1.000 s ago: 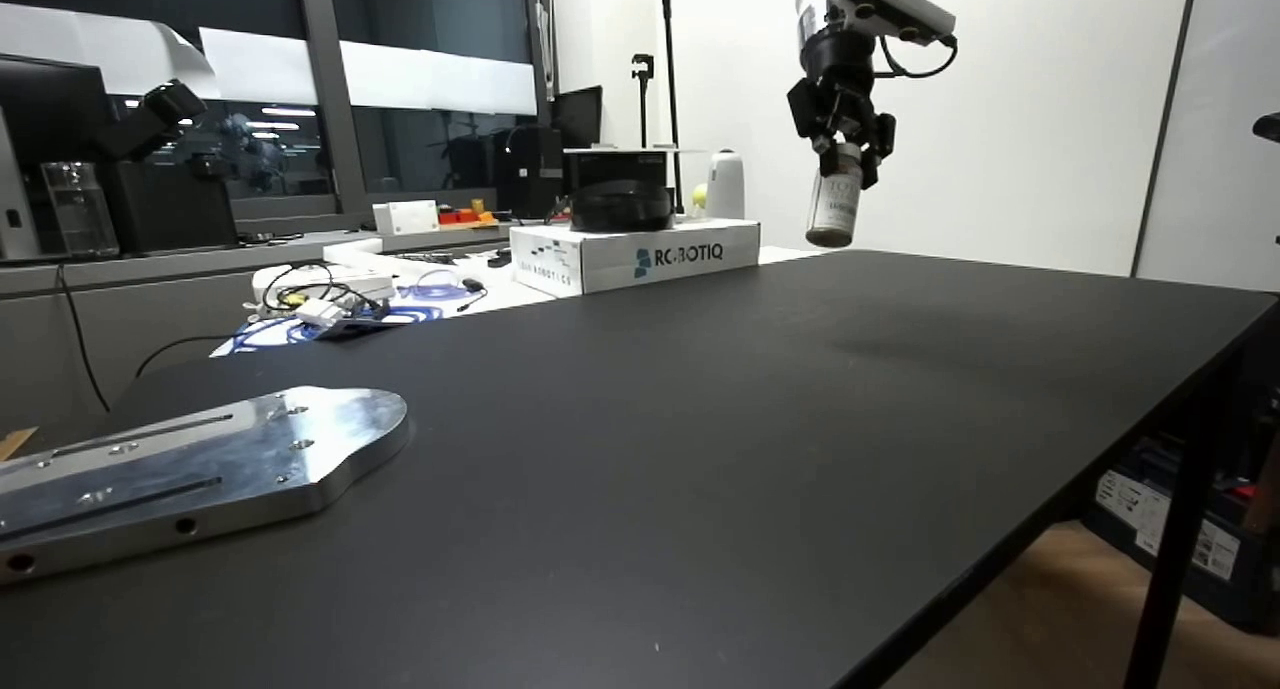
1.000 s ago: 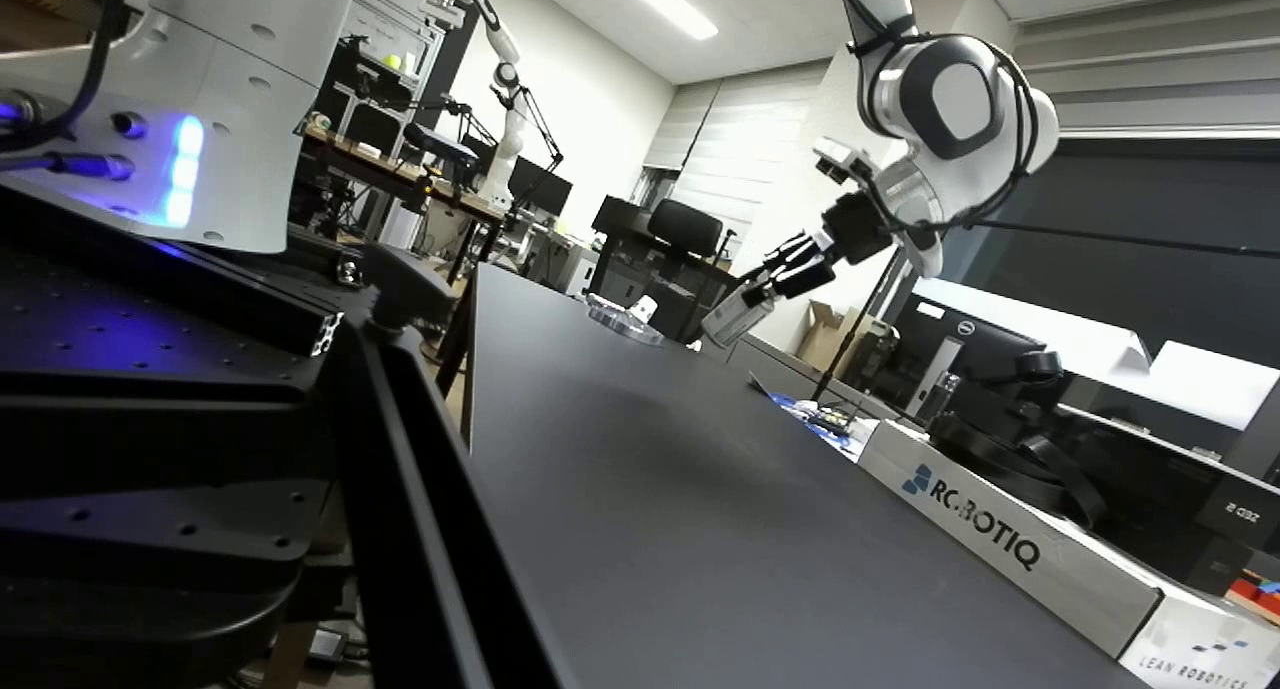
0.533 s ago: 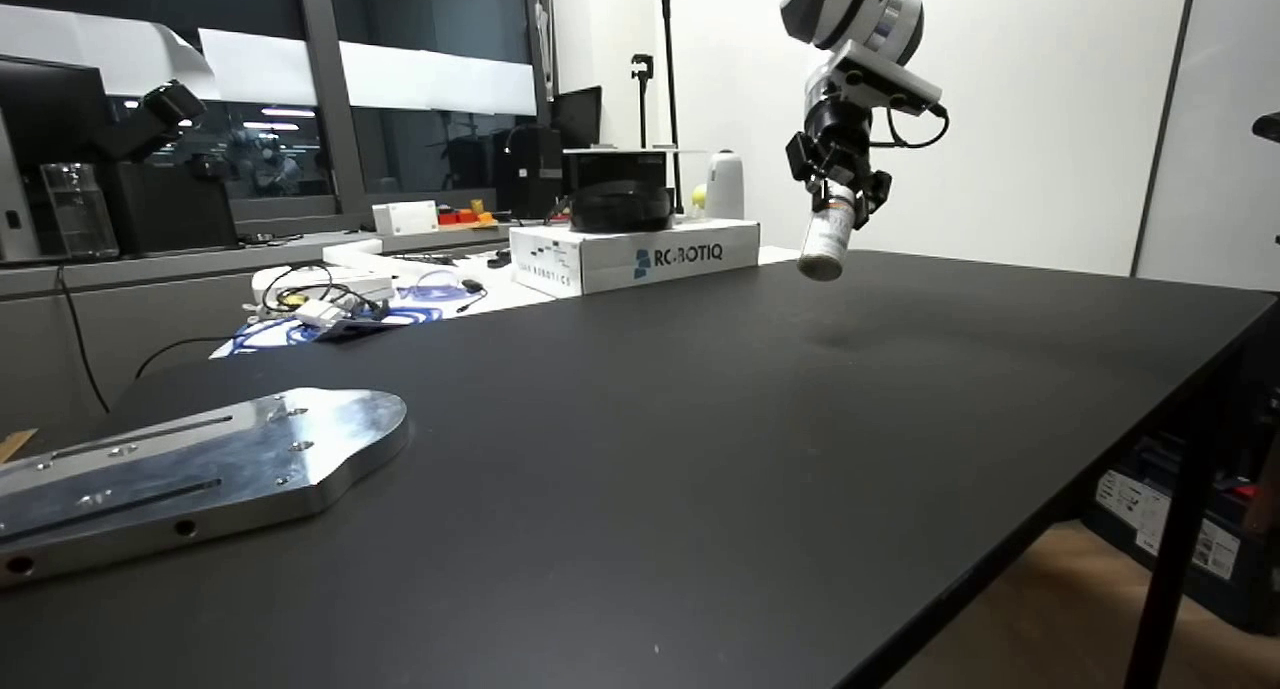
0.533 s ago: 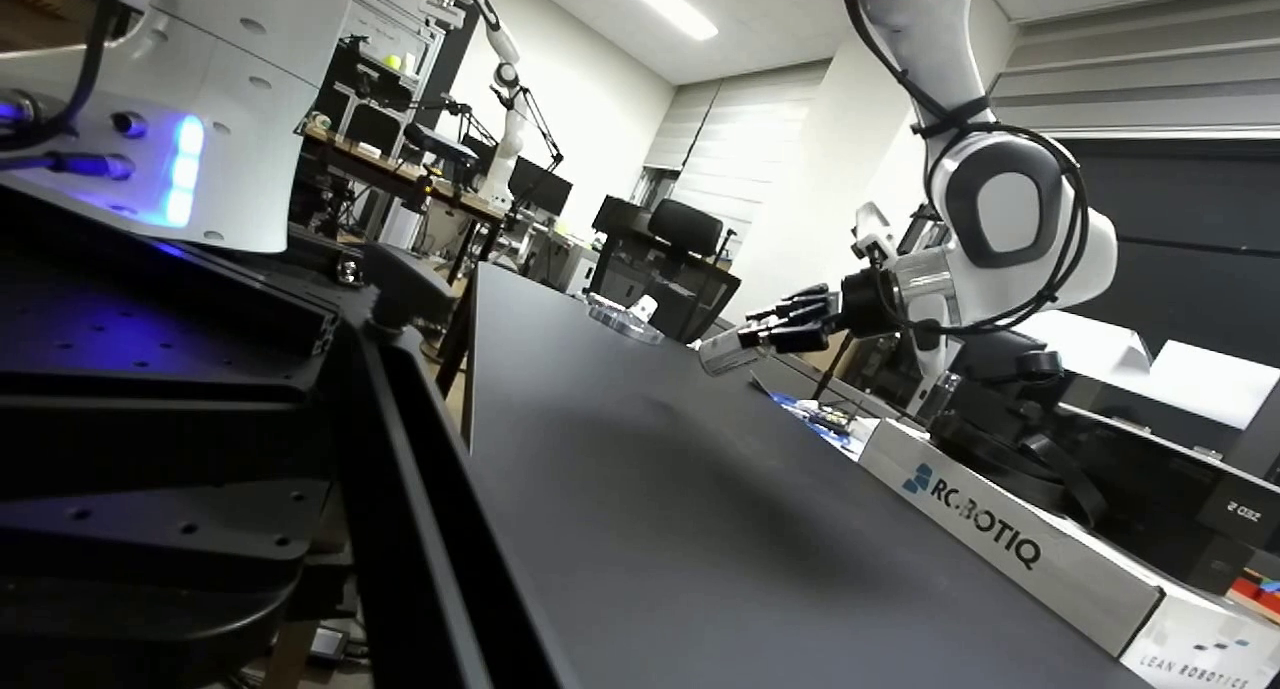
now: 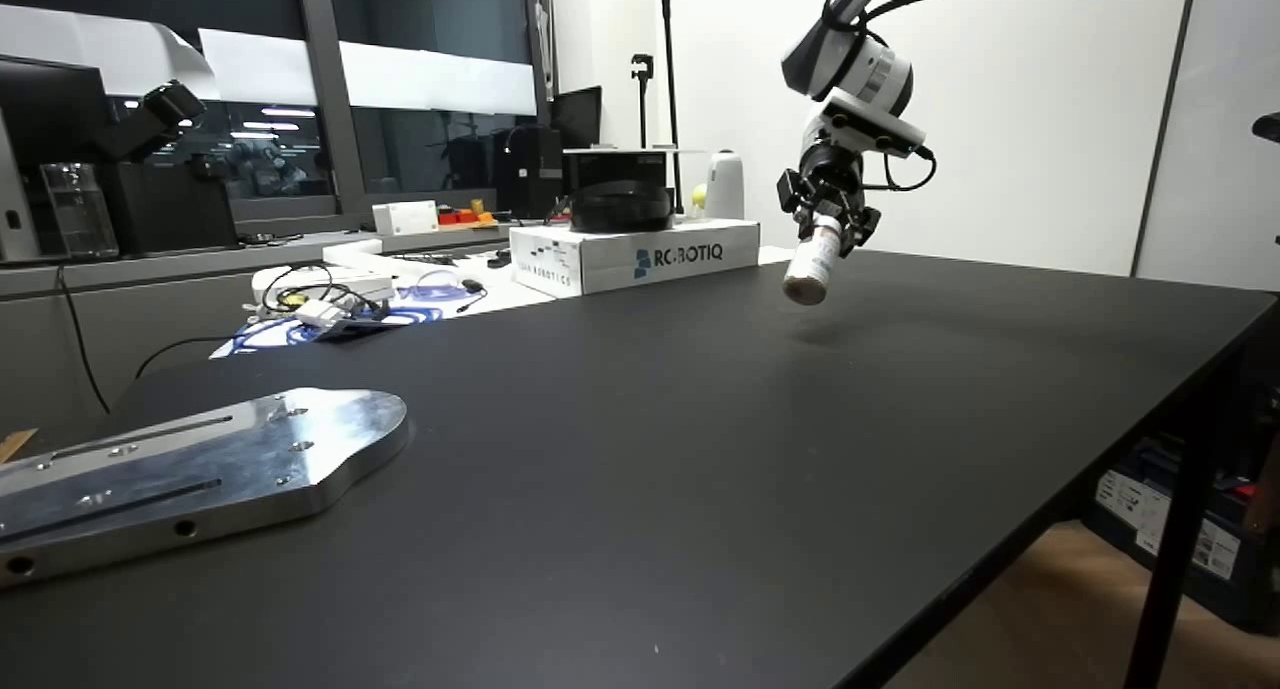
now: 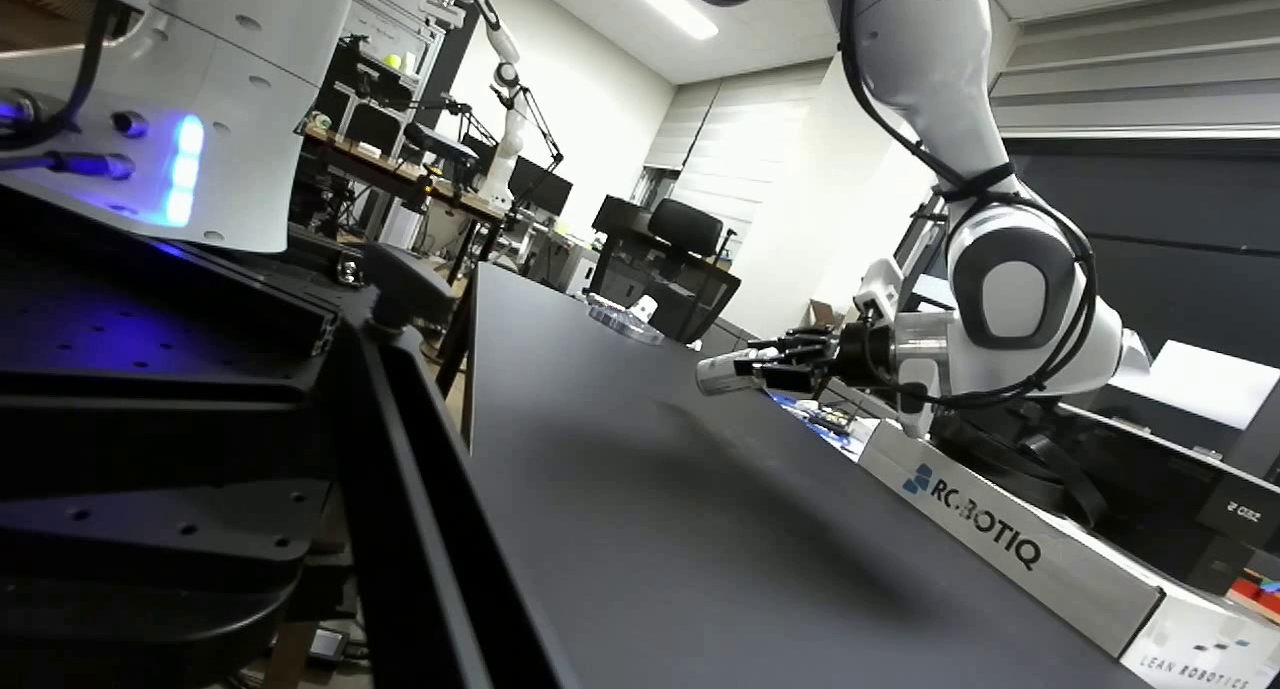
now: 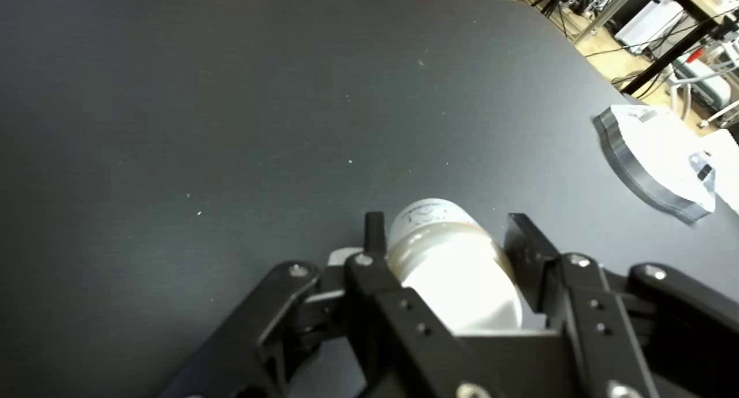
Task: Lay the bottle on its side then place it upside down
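- Wrist view: my hand (image 7: 448,229) is closed around the white pill bottle (image 7: 455,265).
- The bottle hangs tilted above the desk (image 5: 640,469).
- I'd level it further, lower gently, then release slowly against rolling.

Robotics lab, background robot arm (image 6: 507,75), Robotiq box (image 5: 672,256), blue cables (image 5: 415,314), drilled metal plate (image 5: 230,459)

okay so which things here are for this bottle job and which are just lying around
For the job:
bottle, held tilted above the black table
gripper, closed on the bottle

Just lying about:
metal plate, on the table
Robotiq box, beyond the table's edge
blue cables, near the box
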`<state>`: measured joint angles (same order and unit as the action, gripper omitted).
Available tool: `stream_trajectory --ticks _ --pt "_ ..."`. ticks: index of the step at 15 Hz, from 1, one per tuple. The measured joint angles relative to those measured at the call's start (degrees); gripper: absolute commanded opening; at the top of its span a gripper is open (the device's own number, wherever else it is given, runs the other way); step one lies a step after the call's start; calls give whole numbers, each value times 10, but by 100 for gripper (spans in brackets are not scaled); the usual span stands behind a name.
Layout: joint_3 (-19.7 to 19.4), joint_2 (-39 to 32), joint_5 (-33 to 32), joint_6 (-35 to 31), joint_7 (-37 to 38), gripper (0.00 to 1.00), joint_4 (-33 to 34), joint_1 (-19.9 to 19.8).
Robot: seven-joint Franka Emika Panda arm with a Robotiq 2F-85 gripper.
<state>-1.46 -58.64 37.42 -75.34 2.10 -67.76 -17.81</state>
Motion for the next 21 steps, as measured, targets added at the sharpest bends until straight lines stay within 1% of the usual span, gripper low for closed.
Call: stream_trajectory --ticks 7,14,16,21 --pt "0 -75 7 21 58 29 83 -9" --pt "-2 -107 0 29 100 29 140 -12" --pt "-8 -112 -20 24 113 29 157 -8" --pt "-13 -117 -101 -3 133 29 192 14"
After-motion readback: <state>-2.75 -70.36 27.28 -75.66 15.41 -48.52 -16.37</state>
